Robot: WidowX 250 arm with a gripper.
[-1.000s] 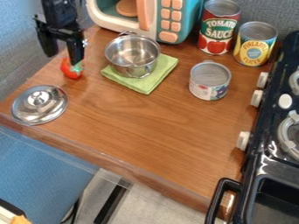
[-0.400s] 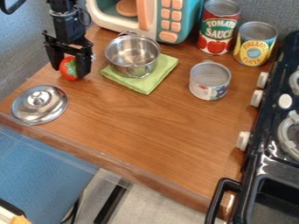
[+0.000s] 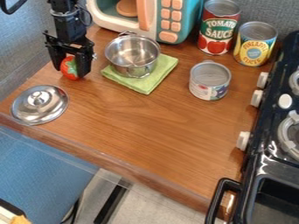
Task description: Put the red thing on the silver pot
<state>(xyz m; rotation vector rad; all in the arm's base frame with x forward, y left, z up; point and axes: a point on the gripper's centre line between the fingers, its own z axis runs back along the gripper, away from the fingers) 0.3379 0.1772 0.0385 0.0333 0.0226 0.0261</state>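
At the upper left of the counter, the black gripper (image 3: 71,71) hangs down low over a red tomato-like thing (image 3: 69,71) with a green top. Its two parted fingers stand on either side of that red thing, one at the left and one at the right, partly covering it. To the right, the silver pot (image 3: 132,56) stands upright and open-topped on a folded green cloth (image 3: 144,84). Nothing shows inside the pot.
A silver lid (image 3: 39,105) lies at the left edge of the counter. A toy microwave (image 3: 192,19) stands behind the pot. A short can (image 3: 210,81), a red can (image 3: 218,27) and a yellow can (image 3: 255,43) are to its right. A black stove (image 3: 274,131) borders the right side.
From above the red thing, the gripper has come down and slightly to the right, so its fingers now flank it. The pot, cloth and lid have not moved.
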